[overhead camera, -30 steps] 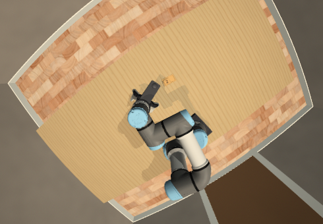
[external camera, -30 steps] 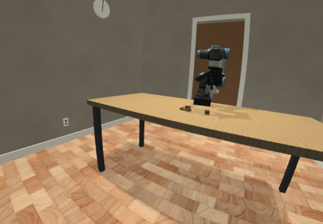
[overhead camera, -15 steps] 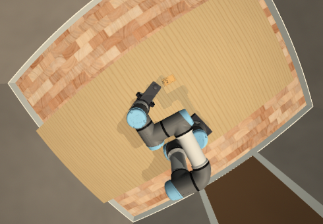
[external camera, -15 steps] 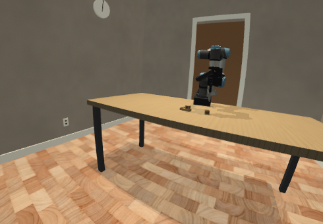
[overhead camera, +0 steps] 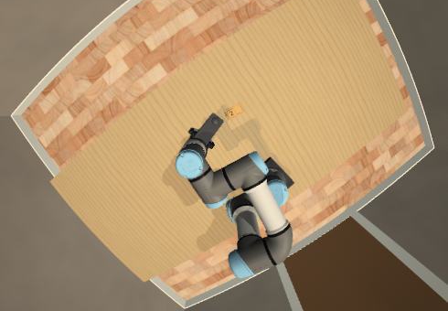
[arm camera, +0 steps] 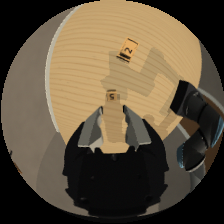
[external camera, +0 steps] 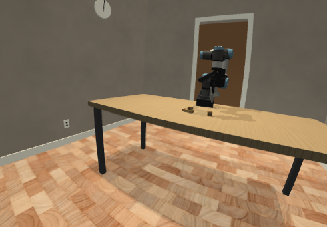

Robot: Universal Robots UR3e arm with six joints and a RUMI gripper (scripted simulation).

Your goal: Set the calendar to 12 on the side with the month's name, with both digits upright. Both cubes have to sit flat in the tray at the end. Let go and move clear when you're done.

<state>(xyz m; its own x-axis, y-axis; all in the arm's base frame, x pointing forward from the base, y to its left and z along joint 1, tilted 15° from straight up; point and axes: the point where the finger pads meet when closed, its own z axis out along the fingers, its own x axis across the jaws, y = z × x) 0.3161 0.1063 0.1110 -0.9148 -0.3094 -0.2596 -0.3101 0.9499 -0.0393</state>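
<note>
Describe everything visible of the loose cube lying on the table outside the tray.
The loose cube is small and tan, wood-like, with a dark digit on its upward face that is too blurred to read surely. It rests flat on the table, apart from the tray, which holds the other cube showing a 2. In the wrist view it lies just ahead of the hand, whose fingers are partly closed around nothing. The hand hangs above it; nothing but the table touches it.

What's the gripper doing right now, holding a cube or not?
Gripper: partly closed, holding nothing; it hangs above the table with the loose cube just beyond its fingertips.
</note>
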